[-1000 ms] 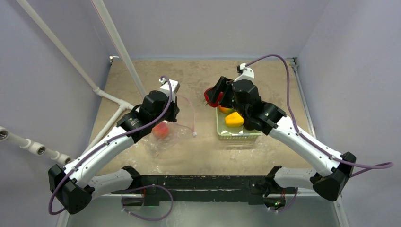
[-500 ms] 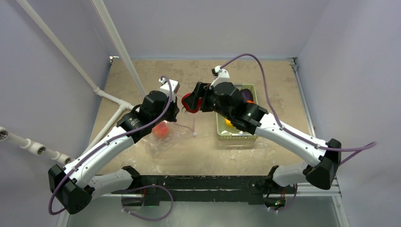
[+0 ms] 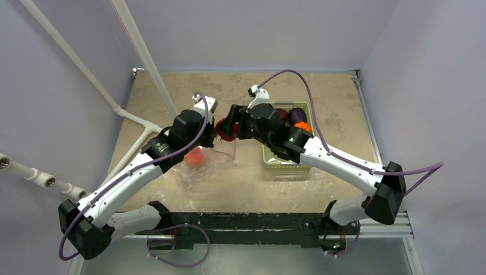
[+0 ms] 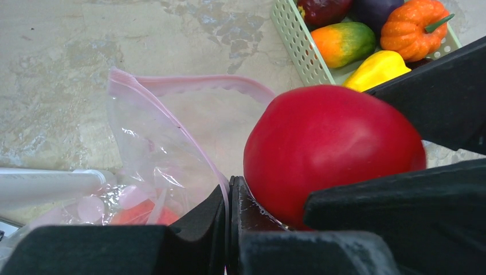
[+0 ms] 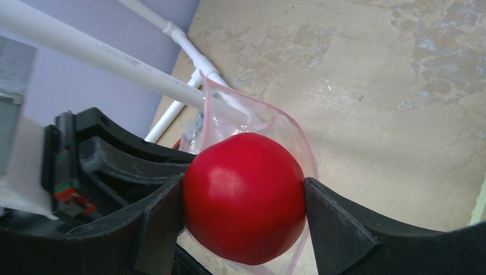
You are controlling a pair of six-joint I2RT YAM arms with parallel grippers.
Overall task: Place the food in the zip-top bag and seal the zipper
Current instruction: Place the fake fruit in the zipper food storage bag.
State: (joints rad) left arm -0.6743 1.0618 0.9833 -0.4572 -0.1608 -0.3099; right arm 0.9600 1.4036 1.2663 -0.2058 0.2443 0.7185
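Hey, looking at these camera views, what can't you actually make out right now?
- The fruit already inside the zip-top bag: left wrist view, crinkled plastic blurs it; only orange-red shows.
- What the basket holds: top view, the right arm covers part; left wrist view, the frame's top edge cuts it.
- Whether the red apple is past the bag's mouth: top view, the right gripper covers it.

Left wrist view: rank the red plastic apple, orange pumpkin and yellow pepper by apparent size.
Largest: round red plastic apple, though it is nearest the camera.
Then: ribbed orange plastic pumpkin and smooth yellow plastic pepper, too alike to rank; the pepper is partly hidden.
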